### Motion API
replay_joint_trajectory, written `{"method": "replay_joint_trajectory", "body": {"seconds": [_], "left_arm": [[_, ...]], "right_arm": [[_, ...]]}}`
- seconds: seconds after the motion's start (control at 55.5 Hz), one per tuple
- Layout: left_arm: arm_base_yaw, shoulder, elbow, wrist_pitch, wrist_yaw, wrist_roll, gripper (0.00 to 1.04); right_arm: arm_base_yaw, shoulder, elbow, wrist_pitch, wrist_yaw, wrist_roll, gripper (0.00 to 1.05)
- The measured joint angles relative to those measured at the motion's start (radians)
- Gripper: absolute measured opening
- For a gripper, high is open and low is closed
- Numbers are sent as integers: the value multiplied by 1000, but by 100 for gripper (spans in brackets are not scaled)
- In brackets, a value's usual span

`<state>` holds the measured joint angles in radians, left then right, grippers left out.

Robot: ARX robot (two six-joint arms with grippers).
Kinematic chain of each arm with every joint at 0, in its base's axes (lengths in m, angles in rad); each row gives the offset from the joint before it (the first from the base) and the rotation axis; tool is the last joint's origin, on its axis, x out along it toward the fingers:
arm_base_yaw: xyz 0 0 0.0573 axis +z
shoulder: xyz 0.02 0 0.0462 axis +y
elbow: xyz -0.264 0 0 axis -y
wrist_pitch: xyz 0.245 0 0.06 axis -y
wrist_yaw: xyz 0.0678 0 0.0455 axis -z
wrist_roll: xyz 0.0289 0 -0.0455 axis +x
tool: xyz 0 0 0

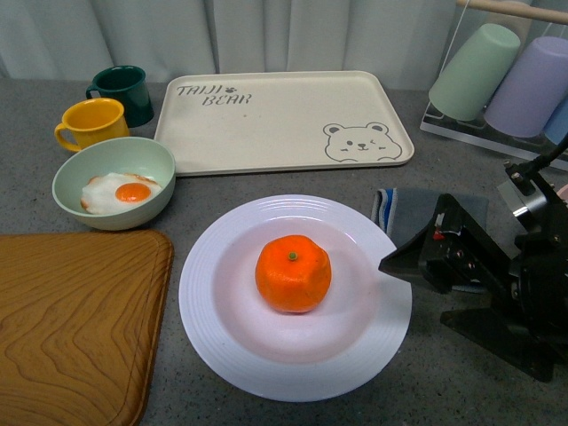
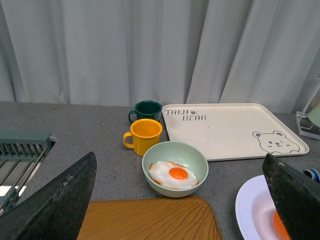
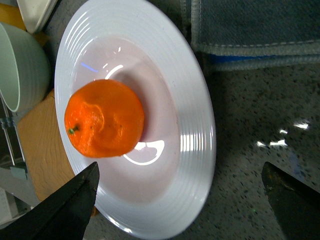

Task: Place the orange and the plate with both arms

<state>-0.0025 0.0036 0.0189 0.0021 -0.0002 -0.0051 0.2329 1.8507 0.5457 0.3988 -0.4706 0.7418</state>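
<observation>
- Grey tabletop (image 1: pixel 27 106), front view: orange (image 1: pixel 294 273) sits centred in plate (image 1: pixel 231 346); right tool (image 1: pixel 404 262) just beside its right rim, judged the nearer arm.
- Left wrist view: left tool (image 2: pixel 180 156) spread wide, empty, well back from plate.
- Right wrist view: right tool gapes, empty, plate and orange ahead.

You have a glossy white plate (image 1: pixel 222 328), glazed-looking, with fine ridges on its rim that catch the light. The orange (image 1: pixel 294 272) has a lumpy, finely dimpled skin with a soft shine. The counter (image 1: pixel 426 395) looks like grey speckled stone, polished enough to mirror the lamps. The board (image 1: pixel 71 328) shows clear wood grain with a satin finish. The tray (image 1: pixel 284 115) is smooth matt beige. The cloth (image 1: pixel 404 213) is woven fabric. The fingers (image 2: pixel 60 205) of the left gripper (image 2: pixel 179 157) are matt black, with pale scuffs.
</observation>
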Motion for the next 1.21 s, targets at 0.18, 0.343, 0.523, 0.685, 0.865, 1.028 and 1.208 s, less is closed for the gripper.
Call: {"method": "replay_joint_trajectory", "body": {"seconds": [0.18, 0.343, 0.523, 0.685, 0.865, 1.028, 1.208], "left_arm": [[0, 0, 0, 0, 0, 0, 98], [0, 0, 0, 0, 0, 0, 98], [0, 0, 0, 0, 0, 0, 98], [0, 0, 0, 0, 0, 0, 98], [0, 0, 0, 0, 0, 0, 98], [0, 0, 0, 0, 0, 0, 98], [0, 0, 0, 0, 0, 0, 98]], "right_arm": [[0, 94, 61, 16, -48, 64, 95], [2, 152, 114, 31, -77, 129, 95], [15, 195, 160, 22, -76, 158, 95], [30, 233, 204, -38, -73, 192, 86], [31, 262, 256, -151, -47, 212, 54], [18, 268, 258, -192, -32, 208, 26], [13, 240, 259, -184, -66, 194, 10]]}}
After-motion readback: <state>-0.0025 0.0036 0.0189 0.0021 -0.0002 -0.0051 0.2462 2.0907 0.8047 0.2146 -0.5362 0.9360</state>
